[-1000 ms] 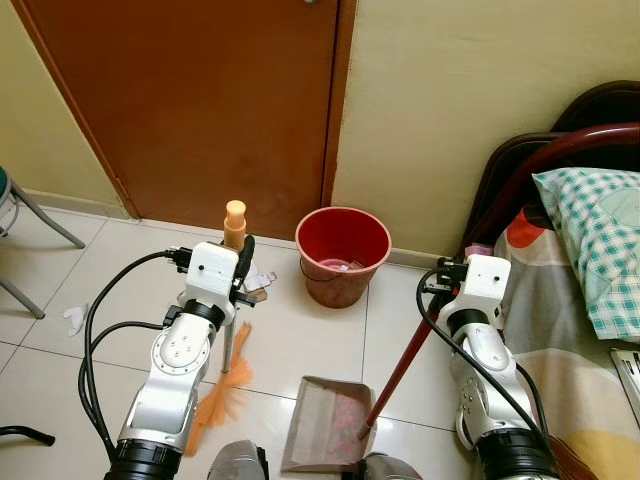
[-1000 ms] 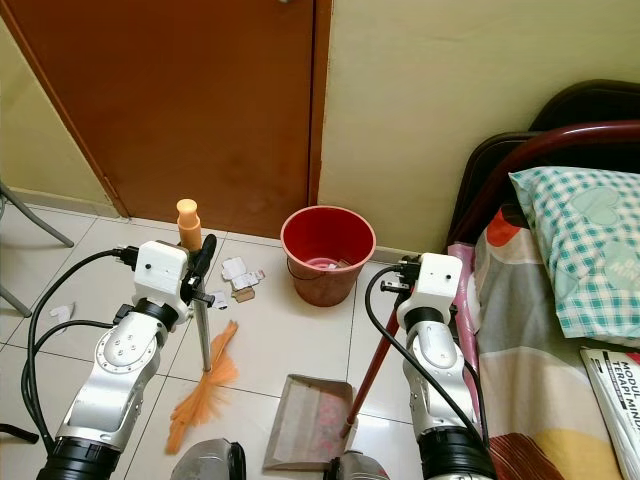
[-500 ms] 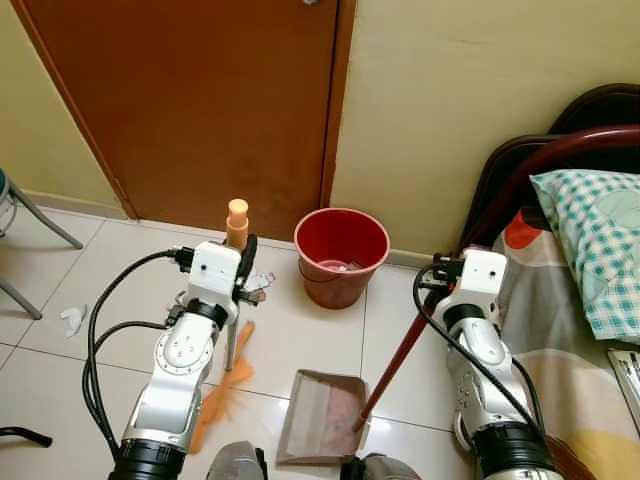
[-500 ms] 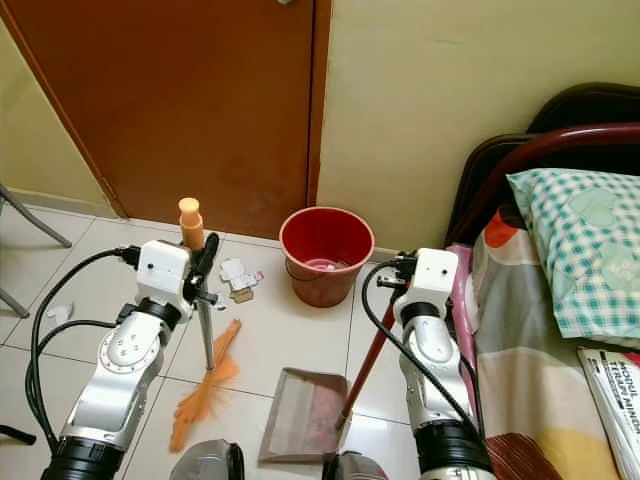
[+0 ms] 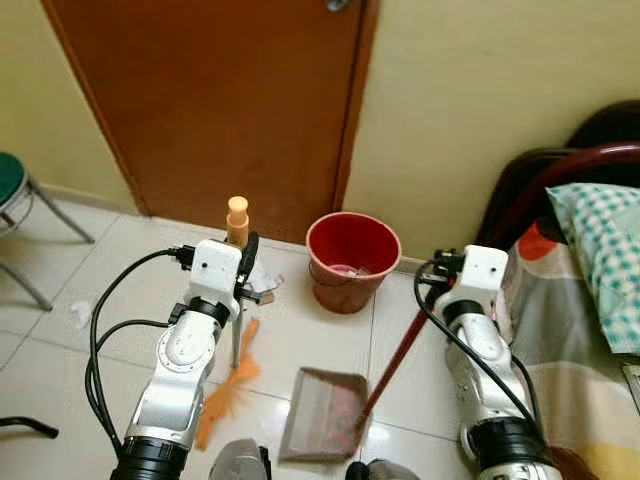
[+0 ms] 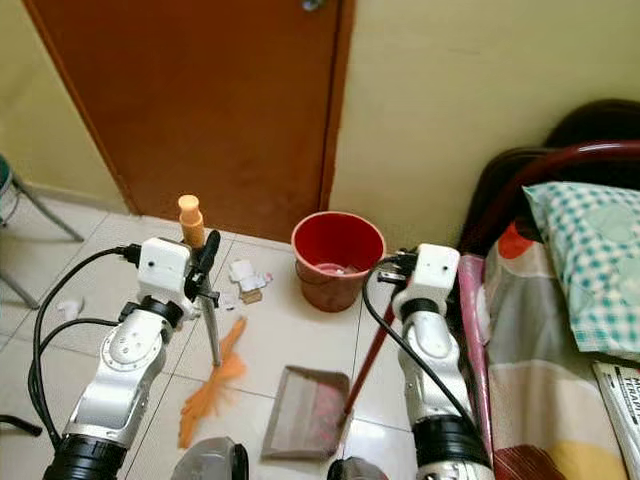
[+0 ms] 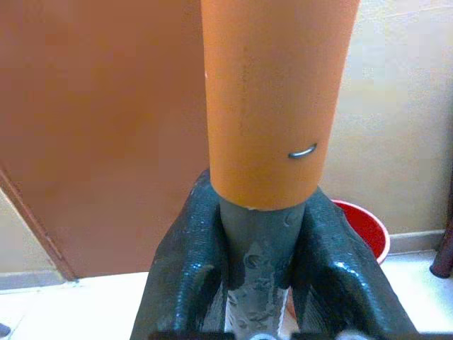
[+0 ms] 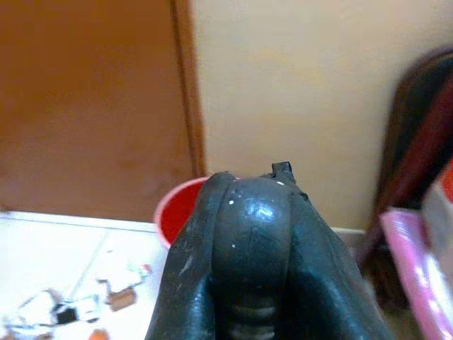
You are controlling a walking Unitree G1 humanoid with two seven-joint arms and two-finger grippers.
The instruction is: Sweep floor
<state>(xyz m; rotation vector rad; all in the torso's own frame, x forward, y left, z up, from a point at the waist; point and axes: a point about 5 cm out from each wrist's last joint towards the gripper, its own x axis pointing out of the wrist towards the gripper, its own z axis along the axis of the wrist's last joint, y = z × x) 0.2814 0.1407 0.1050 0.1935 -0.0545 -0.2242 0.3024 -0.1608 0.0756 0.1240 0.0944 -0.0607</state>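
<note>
Where tiled floor (image 5: 310, 345) meets brown door (image 5: 220, 100), scraps (image 6: 243, 277) lie

Red bucket (image 5: 352, 258) (orange broom (image 5: 228, 385)).

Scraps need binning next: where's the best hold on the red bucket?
Grip the red bucket by its open top rim, from above, jaws straddling the near wall. It stands upright, and that rim edge, facing the robot, is unobstructed. Both grippers are occupied, so free one first.

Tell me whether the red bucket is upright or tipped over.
Upright. The red bucket stands on its base on the tiled floor by the wall, its round mouth facing up, with some scraps visible at the bottom.
</note>
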